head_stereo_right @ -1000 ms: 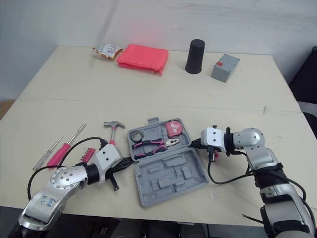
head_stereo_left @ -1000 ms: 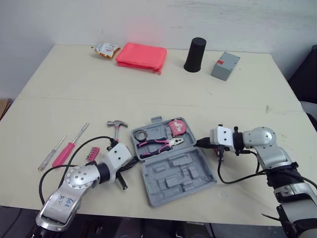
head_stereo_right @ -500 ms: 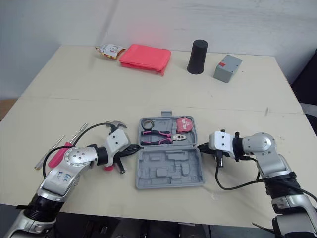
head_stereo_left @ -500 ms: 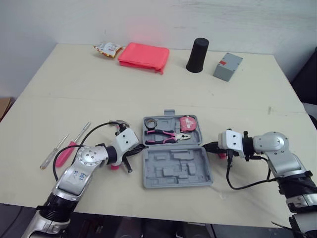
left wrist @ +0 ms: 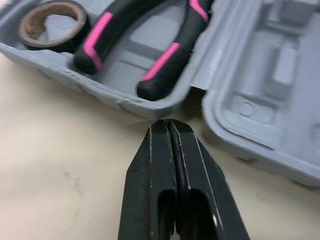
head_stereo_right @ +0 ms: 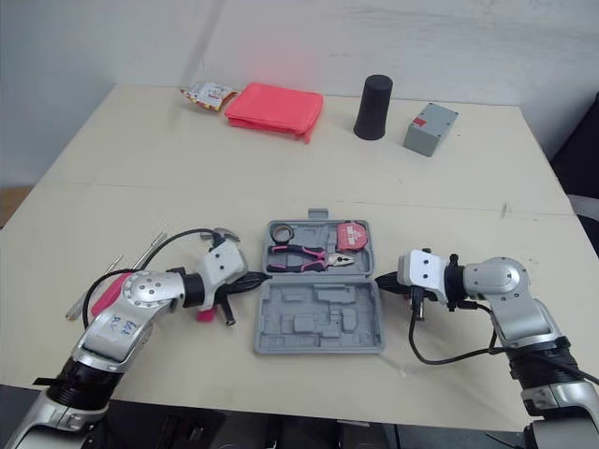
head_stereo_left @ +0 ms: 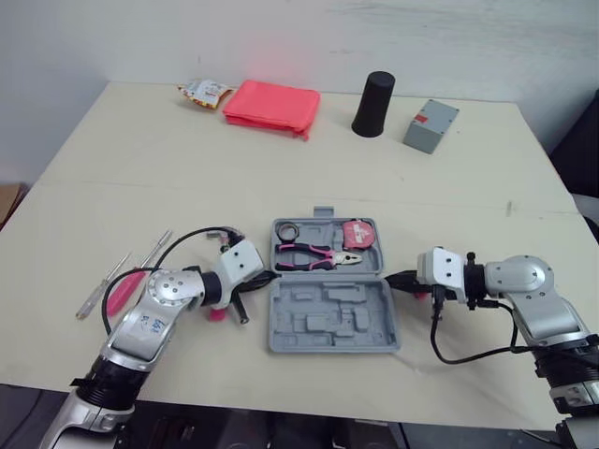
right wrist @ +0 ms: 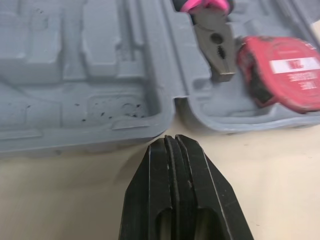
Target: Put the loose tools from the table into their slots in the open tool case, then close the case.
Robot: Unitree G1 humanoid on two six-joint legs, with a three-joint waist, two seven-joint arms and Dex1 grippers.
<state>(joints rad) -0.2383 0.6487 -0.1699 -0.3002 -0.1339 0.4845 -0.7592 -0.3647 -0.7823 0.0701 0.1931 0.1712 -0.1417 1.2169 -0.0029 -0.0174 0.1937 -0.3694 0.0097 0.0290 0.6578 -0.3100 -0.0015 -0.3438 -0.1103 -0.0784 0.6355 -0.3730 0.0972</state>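
The tool case [head_stereo_left: 332, 323] lies open and flat mid-table, with an arm on each side of it. The left gripper [left wrist: 169, 125] has its fingers pressed together on nothing, tips just off the case's left edge where the two halves hinge. The right gripper [right wrist: 172, 141] mirrors it at the right edge, fingers likewise together and empty. The far half of the case already carries the tape roll [head_stereo_left: 286, 230], pliers [head_stereo_left: 314, 254] and tape measure [head_stereo_left: 357, 234]; the near half shows bare moulded slots.

Now the loose tools: most of them lie left of the case, out past the left gripper's wrist, so behind its tips rather than ahead of them. The pink-handled screwdriver [head_stereo_left: 124, 290] and the slimmer screwdriver [head_stereo_left: 101, 288] lie side by side, long axes slanting from near-left up toward the case's far-left corner. The hammer [head_stereo_right: 223, 234] peeks out just left of the case, head showing, its handle probably running under the left forearm, though that's hard to tell.

The left arm is plainly the nearer. My read is that it must back off, turn away from the case and open before any pick. Room is good: bare table [head_stereo_left: 281, 159] beyond the case, screwdrivers well clear of the table's left edge. The cable [head_stereo_left: 192, 233] looping over the hammer is the one snag to watch.
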